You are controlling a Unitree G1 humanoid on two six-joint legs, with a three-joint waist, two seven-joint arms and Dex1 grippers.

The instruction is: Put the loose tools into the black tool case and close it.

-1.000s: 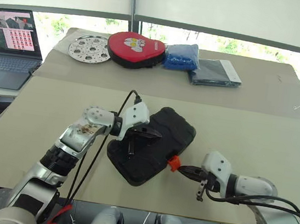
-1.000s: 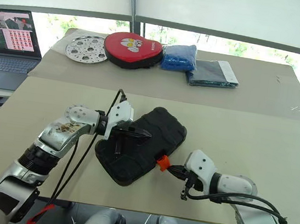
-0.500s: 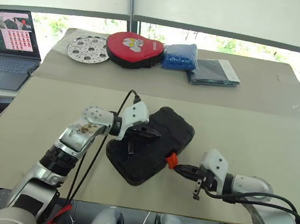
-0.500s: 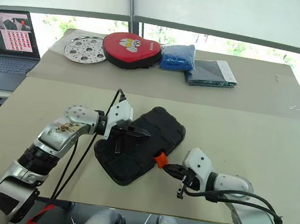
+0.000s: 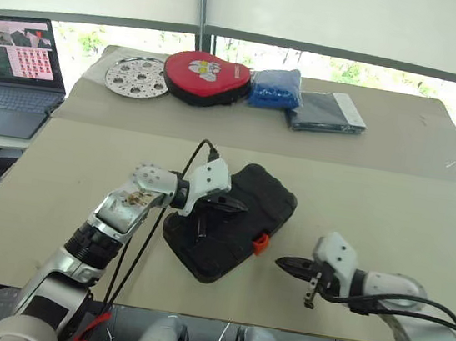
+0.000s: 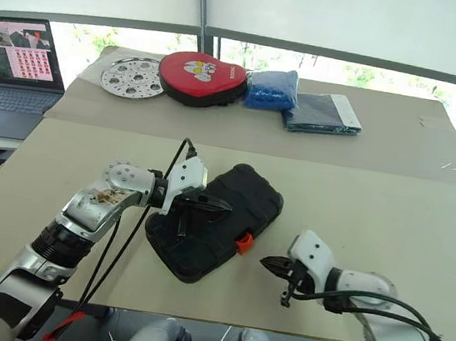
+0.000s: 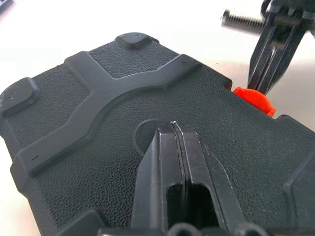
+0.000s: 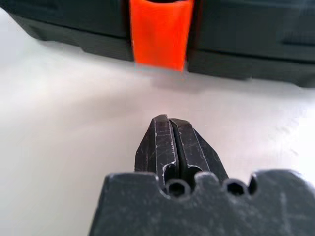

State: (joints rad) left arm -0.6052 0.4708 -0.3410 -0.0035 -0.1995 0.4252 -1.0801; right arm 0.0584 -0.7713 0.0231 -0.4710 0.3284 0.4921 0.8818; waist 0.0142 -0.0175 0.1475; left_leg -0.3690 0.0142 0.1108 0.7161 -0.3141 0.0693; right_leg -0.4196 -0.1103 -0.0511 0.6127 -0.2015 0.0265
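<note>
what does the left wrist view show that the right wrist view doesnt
The left wrist view alone gives the ribbed lid of the black tool case, with the shut left pincer over it and the right pincer near its edge. The right wrist view alone gives the case's side wall across bare table. Both show the orange latch.

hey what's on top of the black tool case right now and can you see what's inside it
The left pincer, shut, sits on the lid of the black tool case. The case is closed, so its inside is hidden.
</note>
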